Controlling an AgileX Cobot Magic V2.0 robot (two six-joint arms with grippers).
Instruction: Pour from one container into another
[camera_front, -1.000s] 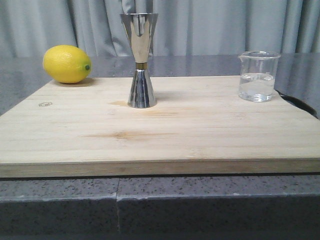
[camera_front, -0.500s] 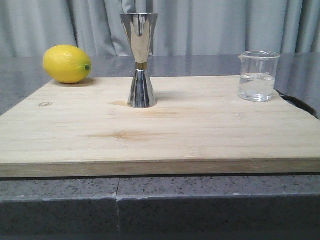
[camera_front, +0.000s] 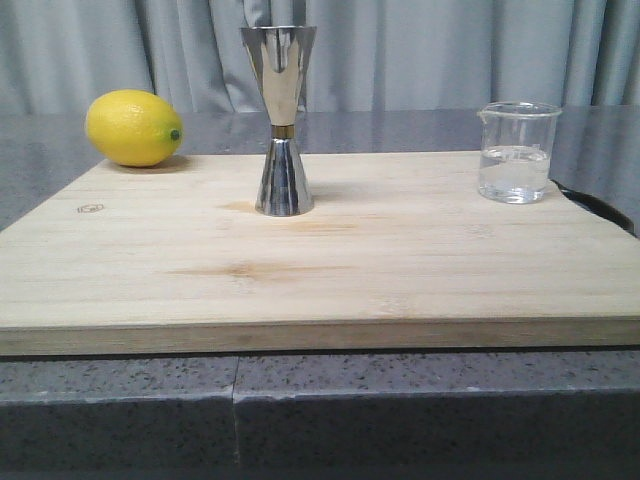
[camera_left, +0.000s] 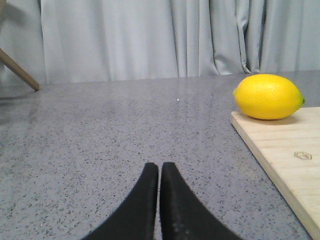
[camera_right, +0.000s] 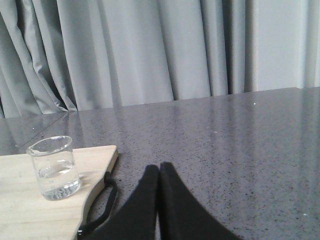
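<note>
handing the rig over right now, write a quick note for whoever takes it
Left gripper: shut, empty, low over the counter beside the board's lemon end.
Right gripper: shut, empty, off the board near the beaker's end.
Beaker: upright at the cutting board's far right, holding clear liquid.
Jigger: upright, left of centre.
Done: nothing visible; neither container is gripped.
Left: pick up the beaker, pour into the jigger.

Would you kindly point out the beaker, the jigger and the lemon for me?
beaker (camera_front: 516, 160), front view, on its glass wall at the water line.
jigger (camera_front: 283, 180), front view, on its lower cone.
lemon (camera_front: 132, 127), front view, on the middle of its rind.
</note>
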